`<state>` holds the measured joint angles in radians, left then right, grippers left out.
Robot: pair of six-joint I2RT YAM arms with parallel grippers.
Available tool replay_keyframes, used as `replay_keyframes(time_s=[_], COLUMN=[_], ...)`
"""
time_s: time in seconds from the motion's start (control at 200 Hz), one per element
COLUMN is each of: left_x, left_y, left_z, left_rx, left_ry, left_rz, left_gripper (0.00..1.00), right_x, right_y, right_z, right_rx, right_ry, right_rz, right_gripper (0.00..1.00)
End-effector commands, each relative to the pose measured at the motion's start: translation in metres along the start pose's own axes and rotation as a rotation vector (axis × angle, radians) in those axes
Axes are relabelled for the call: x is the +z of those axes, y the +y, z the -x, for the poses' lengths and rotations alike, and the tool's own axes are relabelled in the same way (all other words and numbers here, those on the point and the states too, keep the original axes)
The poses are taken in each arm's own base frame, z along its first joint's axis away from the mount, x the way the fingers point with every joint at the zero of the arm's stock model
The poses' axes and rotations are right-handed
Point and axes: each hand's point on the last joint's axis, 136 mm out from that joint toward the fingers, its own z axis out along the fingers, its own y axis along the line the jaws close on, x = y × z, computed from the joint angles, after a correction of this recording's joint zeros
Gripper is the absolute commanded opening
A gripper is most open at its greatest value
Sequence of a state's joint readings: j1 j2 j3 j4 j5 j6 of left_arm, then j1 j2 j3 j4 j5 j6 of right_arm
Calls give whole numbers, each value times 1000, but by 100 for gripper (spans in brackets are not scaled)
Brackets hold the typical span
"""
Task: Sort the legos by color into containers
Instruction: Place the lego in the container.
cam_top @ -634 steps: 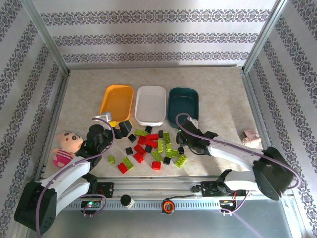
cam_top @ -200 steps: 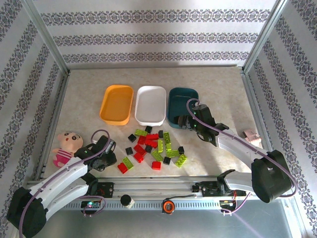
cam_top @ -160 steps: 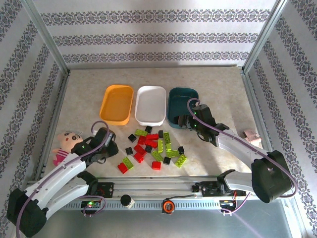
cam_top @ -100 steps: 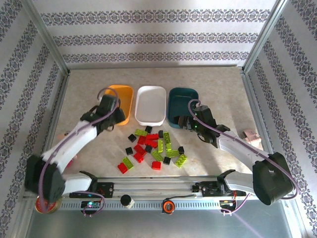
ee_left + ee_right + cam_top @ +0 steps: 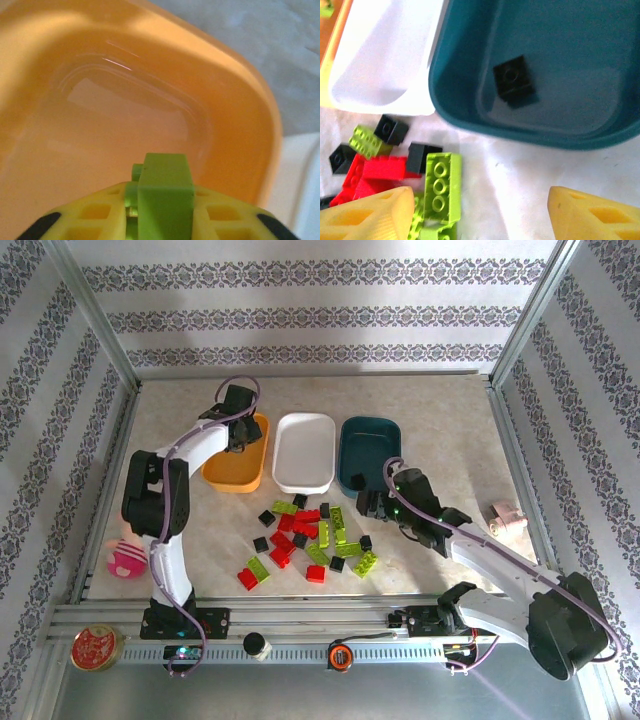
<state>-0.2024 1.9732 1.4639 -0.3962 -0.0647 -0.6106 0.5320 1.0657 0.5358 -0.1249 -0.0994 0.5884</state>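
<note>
Left tool [image 5: 161, 216] pinches lime brick [image 5: 165, 184], studs sideways, over orange-yellow tray [image 5: 245, 105].

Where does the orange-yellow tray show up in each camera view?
Top external: orange-yellow tray, leftmost of the three trays.
Left wrist: its basin at centre, rim curving top right, behind the lime green brick in the left gripper.
Right wrist: a sliver along the upper left edge.
Shared landmark: the white tray beside it, at the right edge of the left wrist view, upper left in the right wrist view.
</note>
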Motion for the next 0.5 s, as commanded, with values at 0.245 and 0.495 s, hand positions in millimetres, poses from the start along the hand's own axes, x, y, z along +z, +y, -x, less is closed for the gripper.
replay_keyframes(time_s=[0.245,0.495], left_x=[-47,-143], left_y=[-16,-29], left_z=[30,-9], left_rx=[-35,-55], left_ry=[-94,-188], left_rz=[-142,-416], left_gripper=[63,72], right_x=[-8,-14], right_y=[55,96], right_z=[-82,-123], right_rx=[-190,-406], right_ry=[276,389], right_rz=[161,186], right_gripper=[72,72])
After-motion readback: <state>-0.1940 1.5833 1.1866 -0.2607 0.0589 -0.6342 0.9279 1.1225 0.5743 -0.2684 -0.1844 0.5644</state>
